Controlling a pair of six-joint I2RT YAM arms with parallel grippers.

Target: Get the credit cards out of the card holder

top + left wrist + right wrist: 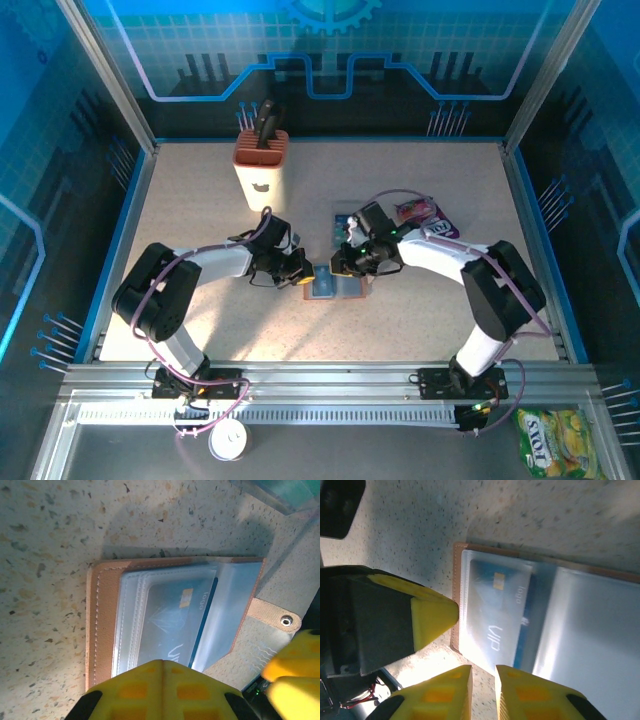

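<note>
The card holder [335, 288] lies open on the table between my two grippers, with a brown stitched rim [100, 625] and clear pockets. A teal-blue credit card [170, 615] marked "VIP" sits inside the left pocket [500, 610]. My left gripper [162, 662] is shut, its joined tip resting at the holder's edge [456, 580]; it holds nothing I can see. My right gripper [483, 672] hovers at the holder's near edge, its jaws a narrow gap apart with bare table between them. In the top view, the left gripper [308, 272] and right gripper [343, 265] flank the holder.
Another teal card [345, 220] lies on the table behind the right gripper. A purple snack packet [420, 212] lies further right. A knife block [260, 160] stands at the back left. The holder's snap strap [275, 617] points to the right.
</note>
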